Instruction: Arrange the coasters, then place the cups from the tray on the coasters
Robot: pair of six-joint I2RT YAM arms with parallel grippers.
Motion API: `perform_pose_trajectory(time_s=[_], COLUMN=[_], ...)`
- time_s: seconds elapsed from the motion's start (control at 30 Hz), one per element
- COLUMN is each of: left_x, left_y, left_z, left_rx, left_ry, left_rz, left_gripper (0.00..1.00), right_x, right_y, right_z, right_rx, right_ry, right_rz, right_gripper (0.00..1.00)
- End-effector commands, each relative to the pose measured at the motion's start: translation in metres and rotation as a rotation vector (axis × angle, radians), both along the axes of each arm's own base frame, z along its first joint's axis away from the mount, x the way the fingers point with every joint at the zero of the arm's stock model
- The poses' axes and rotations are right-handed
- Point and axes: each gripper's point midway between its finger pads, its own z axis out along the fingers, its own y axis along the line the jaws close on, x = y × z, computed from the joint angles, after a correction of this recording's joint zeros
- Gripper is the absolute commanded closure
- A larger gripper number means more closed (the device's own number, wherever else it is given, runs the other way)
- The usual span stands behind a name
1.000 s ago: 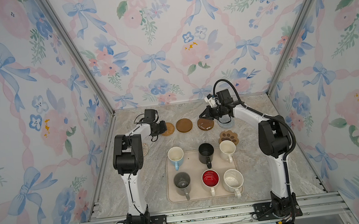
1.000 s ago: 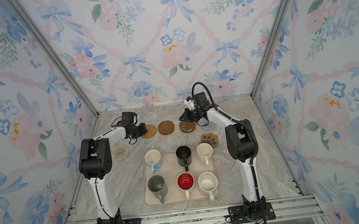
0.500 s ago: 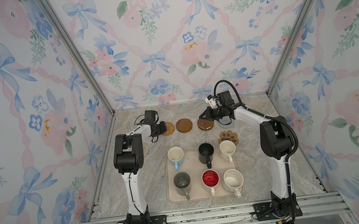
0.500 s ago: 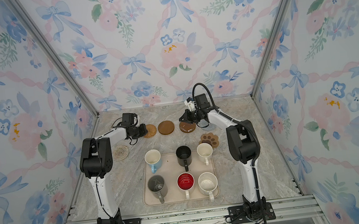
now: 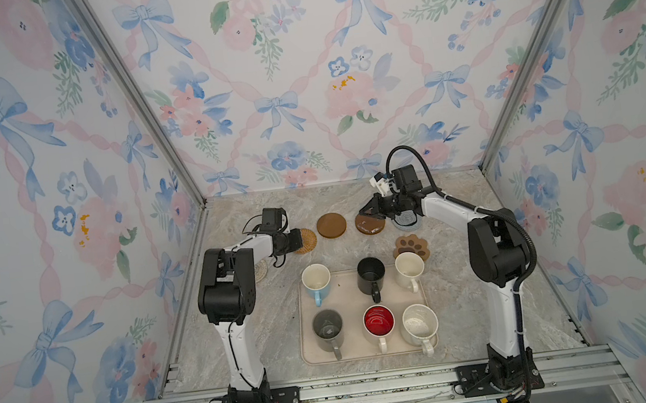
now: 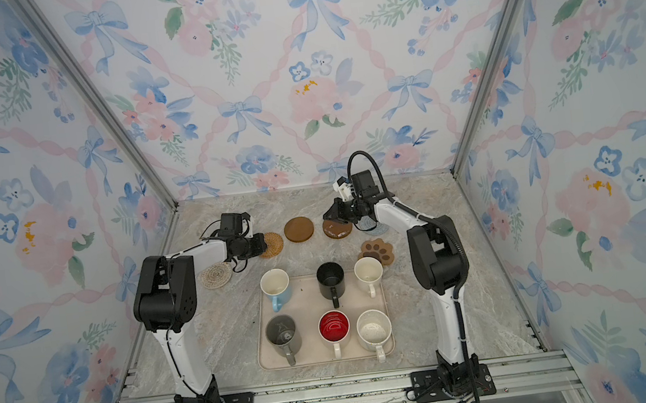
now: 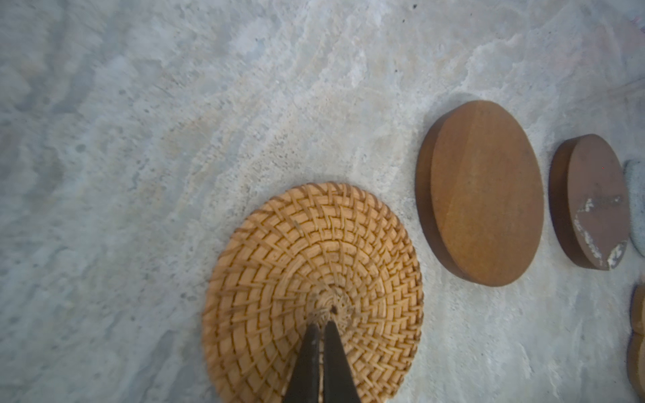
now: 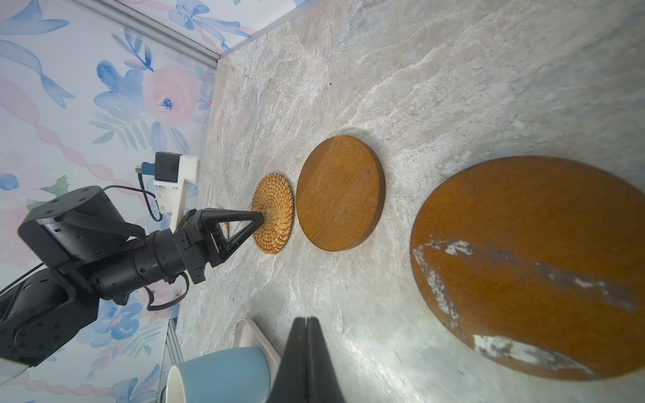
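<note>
floral bow wallpaper (image 5: 296, 67); marbled stone tabletop (image 5: 473, 309)

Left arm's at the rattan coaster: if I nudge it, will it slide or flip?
Likely slides: the rattan coaster lies flat on the stone table. Its woven ridges should give the shut left gripper bite. It looks light, so pressing near the rim might tip it.

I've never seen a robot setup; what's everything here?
Rattan coaster: one, tan, back row, leftmost.
Plain disc: one, brown, beside it.
Glossy disc: one, dark brown, third along.
Woven coaster: one, grey-blue, under the right arm.
Paw coaster: one, brown, behind the tray's right corner.
Crochet coaster: one, off-white, beside the left arm.
Mugs: six, light blue, black, cream, grey, white with red inside, speckled cream, on the tray.
Tray: one, beige, front centre.
Left gripper: one, black, shut, tip on the rattan coaster.
Right gripper: one, black, shut, near the glossy disc.
</note>
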Motion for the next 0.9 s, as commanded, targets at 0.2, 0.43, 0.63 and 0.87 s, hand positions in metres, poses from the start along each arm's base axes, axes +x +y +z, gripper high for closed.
perform_pose_trajectory(time_s=[0.2,0.43,0.63,0.87], left_x=[-0.077,-0.087,-0.09,-0.087], left_y=[-0.035,-0.056,-0.078,-0.105], left_z=[-0.052,-0.046,-0.041,-0.04], left_rx=[-0.019,-0.052,-0.086,-0.128], left_ry=[0.27,0.281,0.275,0.274], left_rz=[-0.167,-0.236,-0.297,-0.357], left_gripper=[1.0,1.0,1.0,1.0], right_x=[-0.001,-0.001,-0.001,-0.001], right_y=[-0.005,-0.006,-0.007,-0.009], right_z=[0.016,0.014,0.01,0.008], right_rx=[0.03,0.034,0.032,0.034], right_ry=[-0.028,-0.022,-0.012,-0.006], right_rz=[0.001,-0.001,-0.004,-0.007], right_gripper=[1.0,1.0,1.0,1.0])
